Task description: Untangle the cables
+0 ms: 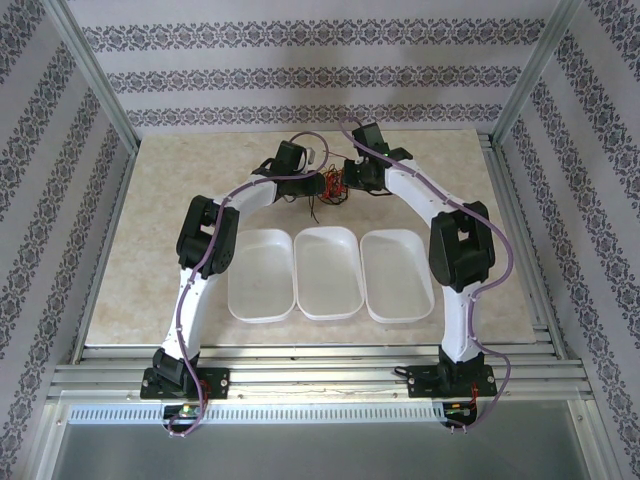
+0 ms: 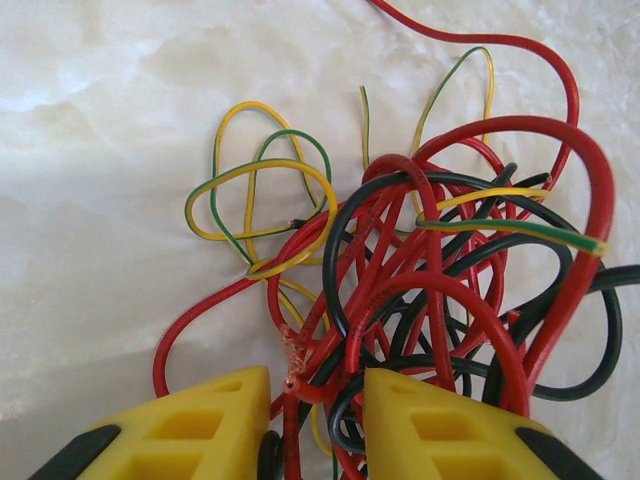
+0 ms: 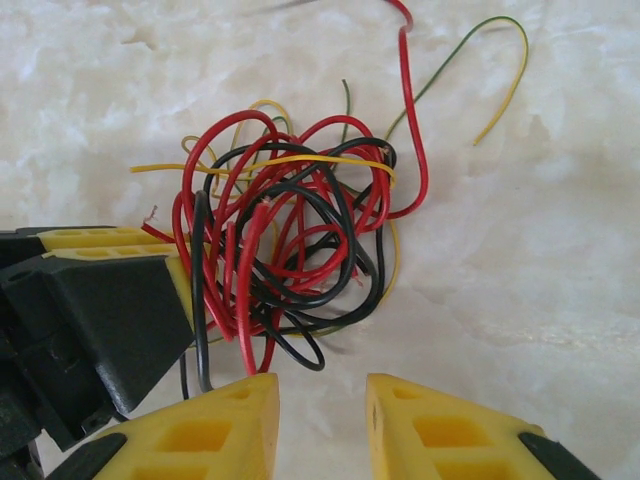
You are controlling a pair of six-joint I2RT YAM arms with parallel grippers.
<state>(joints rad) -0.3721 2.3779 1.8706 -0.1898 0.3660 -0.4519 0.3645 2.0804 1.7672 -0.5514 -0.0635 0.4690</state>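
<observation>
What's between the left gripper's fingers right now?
Left wrist view: red and black strands of the cables pass between the fingers of the left gripper.

A: Cables (image 2: 400, 280), what cols?
B: Mostly red & black, plus a few thin yellow ones w/ a green stripe.
A: Grippers?
B: Left gripper (image 2: 317, 385) & right gripper (image 3: 322, 385) were both bright yellow, black behind.
A: Arms?
B: Left arm (image 1: 205, 290) & right arm (image 1: 455, 310) were white w/ black joints, w/ purple cabling (image 1: 500, 270) along them.
A: Rest?
B: Tabletop (image 1: 170, 180) was cream, marbled. Three trays (image 1: 328, 275) were white. Wallpaper (image 1: 300, 75) was white w/ bands of dark floral print.
</observation>
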